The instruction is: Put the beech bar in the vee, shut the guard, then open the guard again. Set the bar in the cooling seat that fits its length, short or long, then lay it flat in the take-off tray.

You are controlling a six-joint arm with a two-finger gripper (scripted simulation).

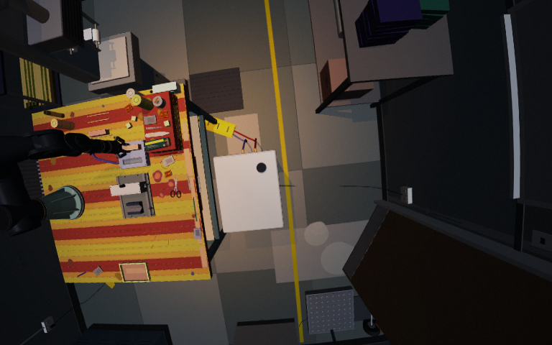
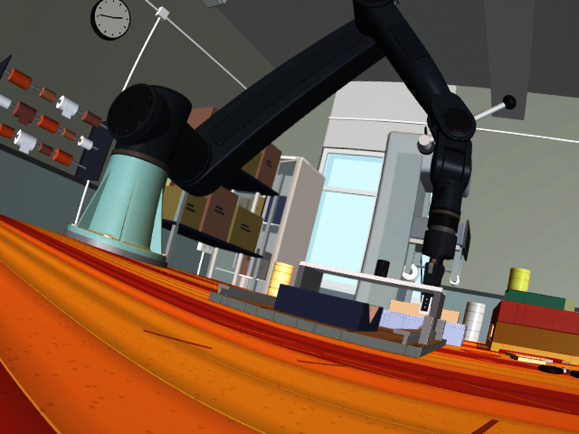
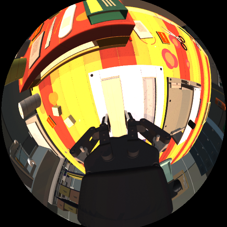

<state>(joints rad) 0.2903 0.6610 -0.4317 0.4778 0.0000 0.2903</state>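
Observation:
On the striped red and yellow bench, the pale lilac cooling block (image 1: pixel 132 156) (image 2: pixel 421 323) sits beside the grey vee fixture (image 1: pixel 135 196) (image 2: pixel 327 310), whose white guard (image 1: pixel 124 188) (image 2: pixel 374 276) stands over it. The pale beech bar (image 1: pixel 131 147) (image 3: pixel 113 105) lies in a seat of the block, and my gripper (image 1: pixel 122 147) (image 3: pixel 117 120) (image 2: pixel 432 275) comes straight down over its near end, closed on the bar. A second, narrower seat (image 3: pixel 149 96) lies empty beside it. The tan take-off tray (image 1: pixel 134 271) rests near the middle of the bench's end edge.
A red tool case (image 1: pixel 159 122) (image 3: pixel 69 42) with a green box on top stands just beyond the block. Scissors (image 1: pixel 175 190), small cubes (image 3: pixel 63 116) and rolls (image 1: pixel 61 123) lie scattered around. A white cabinet (image 1: pixel 248 191) stands off the bench edge.

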